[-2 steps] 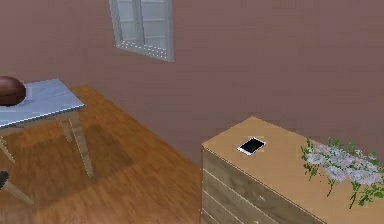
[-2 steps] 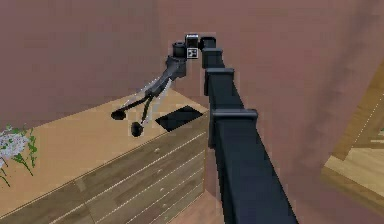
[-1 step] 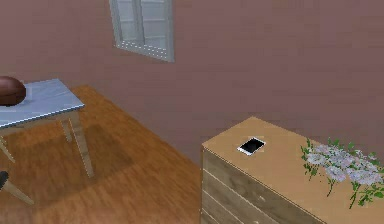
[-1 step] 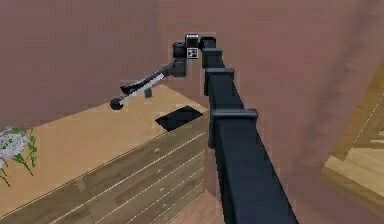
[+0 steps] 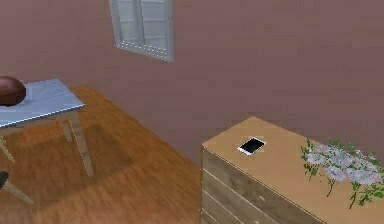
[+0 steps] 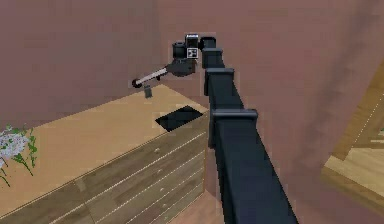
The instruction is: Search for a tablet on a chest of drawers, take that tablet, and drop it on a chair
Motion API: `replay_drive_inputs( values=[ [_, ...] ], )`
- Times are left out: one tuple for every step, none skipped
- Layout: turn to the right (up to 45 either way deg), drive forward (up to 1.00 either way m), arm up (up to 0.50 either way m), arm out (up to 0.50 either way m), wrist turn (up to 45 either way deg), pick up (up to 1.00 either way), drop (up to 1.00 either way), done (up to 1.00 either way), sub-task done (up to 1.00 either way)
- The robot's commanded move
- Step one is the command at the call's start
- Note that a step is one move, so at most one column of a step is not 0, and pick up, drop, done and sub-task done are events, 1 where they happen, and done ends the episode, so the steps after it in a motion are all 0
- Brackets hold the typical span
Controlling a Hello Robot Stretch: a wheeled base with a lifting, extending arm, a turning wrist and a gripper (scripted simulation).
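Observation:
A tablet with a dark screen and white rim lies flat on a light wooden chest of drawers at the forward view's lower right. In the arm side view the tablet is a dark flat slab on the chest's top. The arm's dark bar reaches out over the chest's right end. My gripper hangs above the chest's far edge, up and to the left of the tablet. It holds nothing: behind its fingers are bare wall and tabletop.
A bunch of pale flowers lies on the chest's right part, and the flowers show again at the arm side view's left. A grey-topped table with a brown round object stands on wooden floor. A window is in the pink wall.

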Motion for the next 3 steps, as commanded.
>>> replay_drive_inputs(
  values=[
    [0.0,0.0,0.0,0.0,21.0,0.0,0.0,0.0,0.0],
    [0.0,0.0,-0.26,0.0,0.0,0.0,0.0,0.0,0.0],
    [0.0,0.0,0.0,0.0,0.0,1.0,0.0,0.0,0.0]
  ],
)
